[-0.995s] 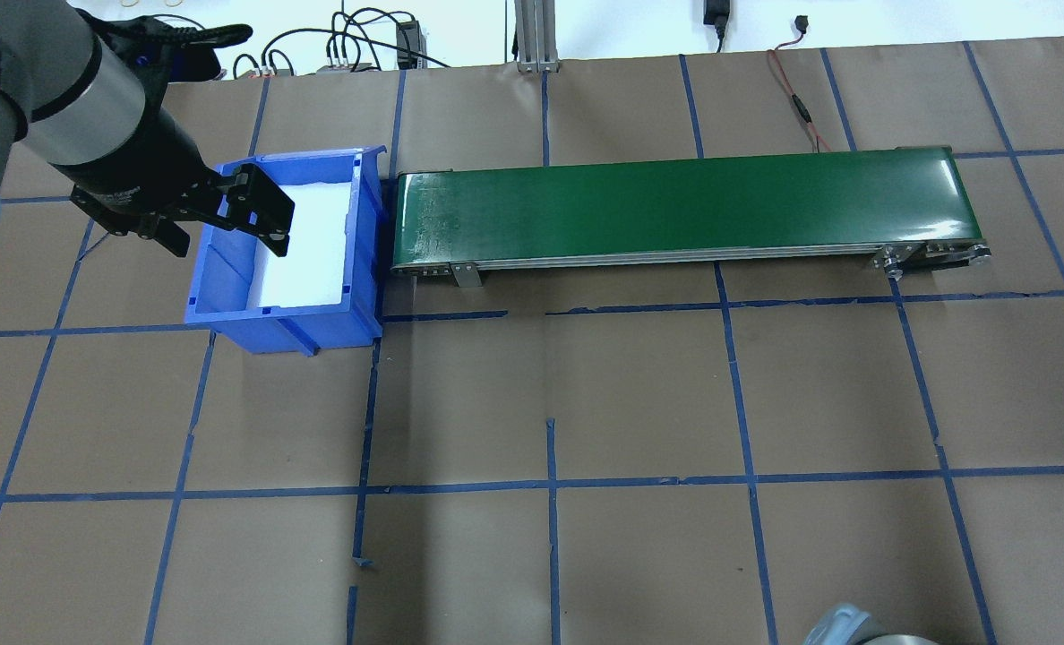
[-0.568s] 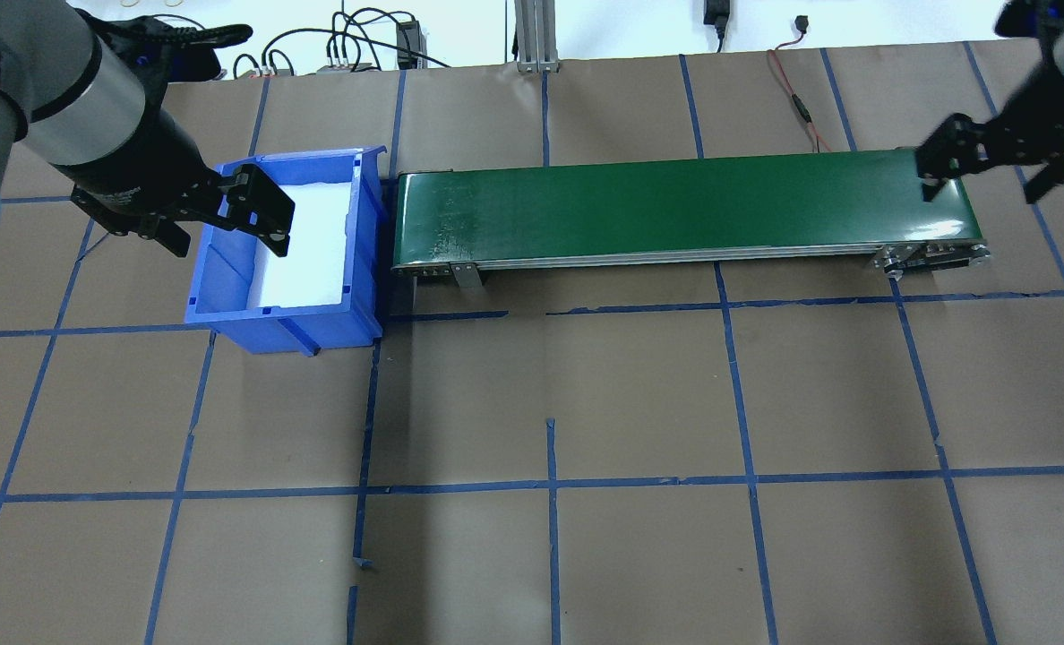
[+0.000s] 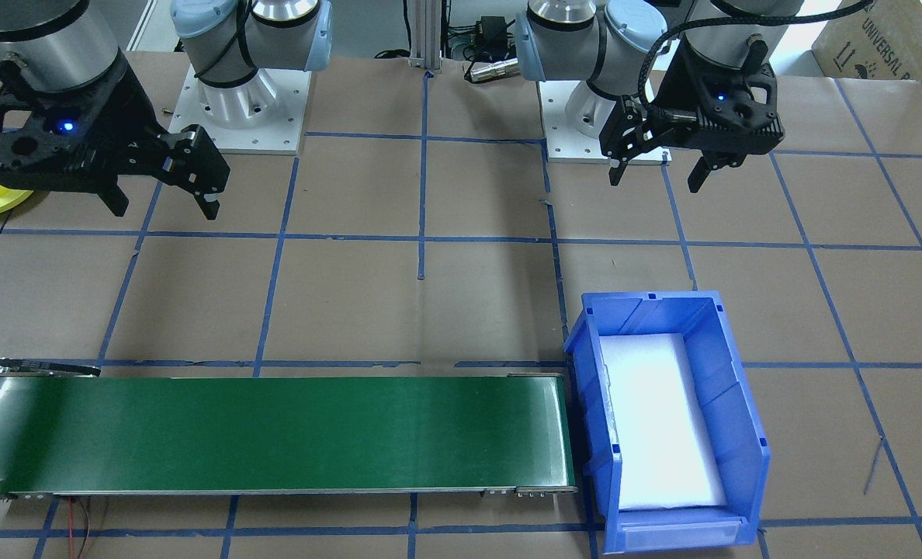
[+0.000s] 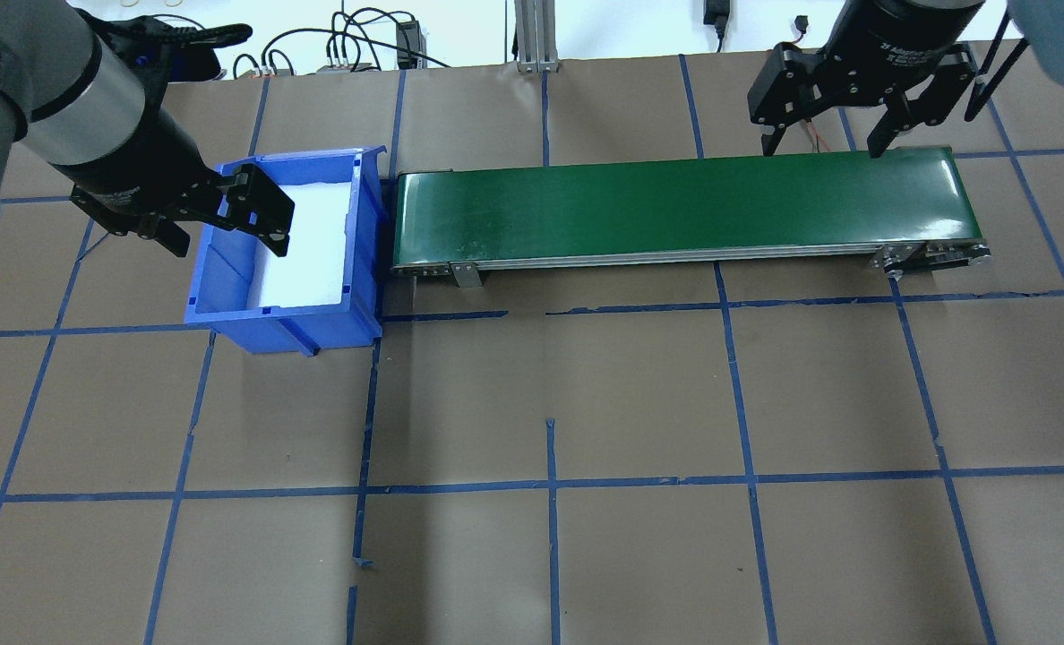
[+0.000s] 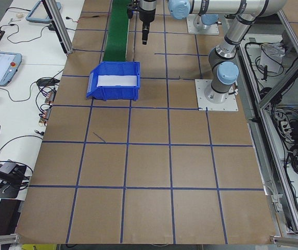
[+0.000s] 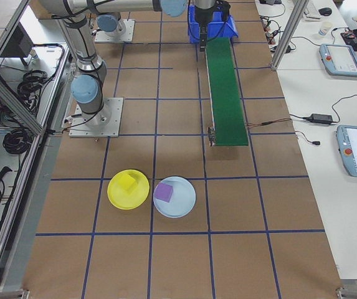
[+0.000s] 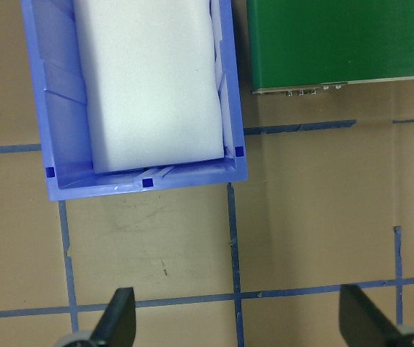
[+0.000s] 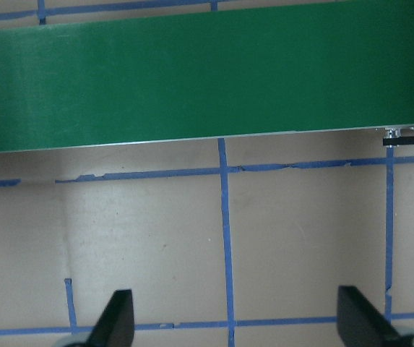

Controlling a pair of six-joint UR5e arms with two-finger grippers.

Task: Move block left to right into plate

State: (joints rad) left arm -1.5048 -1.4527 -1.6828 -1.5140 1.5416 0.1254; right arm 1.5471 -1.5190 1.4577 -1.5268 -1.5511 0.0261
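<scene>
Left gripper (image 3: 655, 175) and right gripper (image 3: 158, 203) spread wide, both empty; round bright yellow plastic plate (image 6: 128, 189) holds a yellow block (image 6: 127, 181) near the tabletop's right end.

A green conveyor belt (image 6: 225, 93) runs along the bench (image 6: 259, 249); a blue bin (image 6: 212, 26) sits at its far end; nearer than the belt, a yellow plate (image 6: 128, 189) holds a yellow block (image 6: 126, 181); beside it, a pale blue plate (image 6: 174, 197) holds a purple block (image 6: 164, 192).

The table (image 4: 639, 394) wore matt brown paper crossed with blue tape. The conveyor belt (image 4: 675, 202) looked smooth and slightly glossy green, framed in metal. The blue bin (image 3: 729, 388) was shiny plastic, lined with matt white foam (image 3: 659, 419).
</scene>
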